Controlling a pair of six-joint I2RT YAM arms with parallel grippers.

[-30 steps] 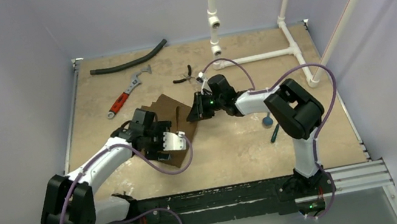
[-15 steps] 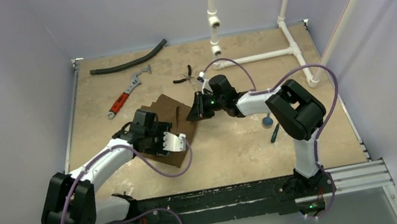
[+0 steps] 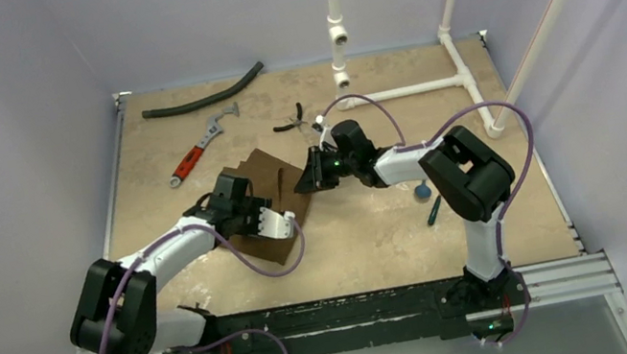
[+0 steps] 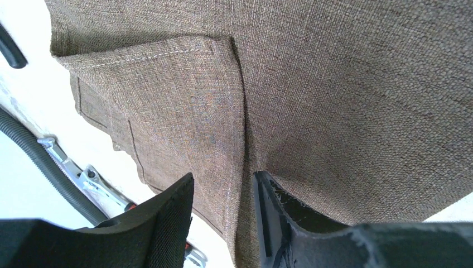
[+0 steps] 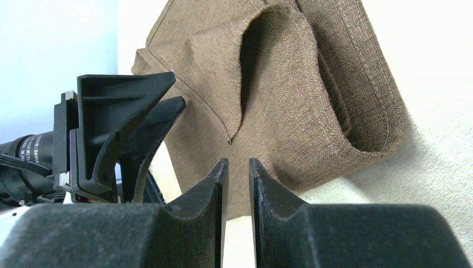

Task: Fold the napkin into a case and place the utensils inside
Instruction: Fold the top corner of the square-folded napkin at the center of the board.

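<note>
The dark-brown napkin (image 3: 265, 171) lies folded left of the middle of the tan surface (image 3: 370, 245), one corner pointing toward the near edge. The right wrist view shows its layers gaping in a pocket-like mouth.

The left claw (image 4: 224, 192) is down on the near part of the napkin, jaws partly apart astride a stitched fold edge, with the cloth between them flat and not bunched. The right claw (image 5: 239, 167) sits low over the napkin's far right edge, its jaws almost together with a thin empty gap.

The utensils, a blue-bowled spoon (image 3: 423, 189) and a thin dark piece (image 3: 433, 210), lie beside the right arm's elbow, well apart from the napkin. Bare surface stretches between them.

A red-handled wrench (image 3: 198, 151), black pliers (image 3: 290, 123) and a black hose (image 3: 203, 97) lie toward the far edge.
</note>
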